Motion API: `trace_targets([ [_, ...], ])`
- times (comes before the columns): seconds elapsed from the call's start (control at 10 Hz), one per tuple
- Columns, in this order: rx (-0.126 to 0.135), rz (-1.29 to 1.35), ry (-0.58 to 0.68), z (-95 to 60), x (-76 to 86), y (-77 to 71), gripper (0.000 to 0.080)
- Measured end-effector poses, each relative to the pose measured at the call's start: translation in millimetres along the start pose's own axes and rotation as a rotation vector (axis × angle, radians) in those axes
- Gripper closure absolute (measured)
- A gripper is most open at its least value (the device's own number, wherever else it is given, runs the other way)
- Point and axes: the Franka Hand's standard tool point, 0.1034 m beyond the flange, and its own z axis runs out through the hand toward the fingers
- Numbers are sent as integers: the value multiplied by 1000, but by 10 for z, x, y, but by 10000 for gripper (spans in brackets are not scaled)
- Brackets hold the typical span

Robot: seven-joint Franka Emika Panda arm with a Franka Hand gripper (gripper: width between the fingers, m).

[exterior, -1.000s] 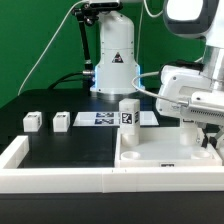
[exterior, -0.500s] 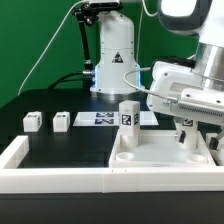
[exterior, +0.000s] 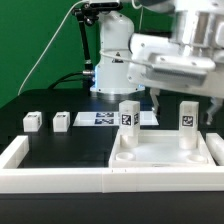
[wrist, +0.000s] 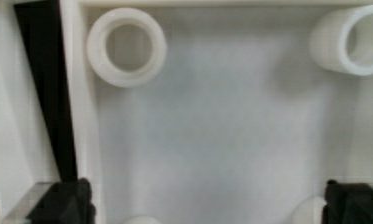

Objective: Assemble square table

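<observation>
Fitting stage: two of the four legs stand upright at the back corners of the square slab [exterior: 160, 155]. The first leg [exterior: 128, 118] is on the exterior view's left and the second leg [exterior: 187, 120] on its right. Judged from that, the job is about half done.
Gripper: the gripper [exterior: 185, 110] hangs just above the second leg, its jaws spread wide and holding nothing. In the wrist view the dark fingers [wrist: 62, 205] stand well apart over bare slab.
Slab position: it rests against the border wall [exterior: 60, 180], on the exterior view's right.
Open places: an empty socket [wrist: 126, 45] and a twin beside it show as round rings in the wrist view.
Loose legs: one loose leg [exterior: 33, 121] and another loose leg [exterior: 61, 121] sit on the dark table, beside the marker board [exterior: 100, 119].
Seating: whether the second leg is fully home in its corner cannot be told.
Next move: probably travel across to a loose leg, straddle it squarely, close on it, then carry it to an empty socket.
Care needed: lift clear of the standing legs before swinging over.
</observation>
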Motion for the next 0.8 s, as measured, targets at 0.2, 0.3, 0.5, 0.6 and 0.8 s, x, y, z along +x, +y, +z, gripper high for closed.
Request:
trace_targets([
  [0.2,-8,27,-14,-44,15,-239,151],
  [0.3,-5,51,-9,-24,17,-287,151],
  [0.5,-6,84,-8,-21,21,-270,151],
  [0.6,-7,133,-7,-19,22,-272,151],
  [0.8,-7,260,-6,-16,23,-275,151],
])
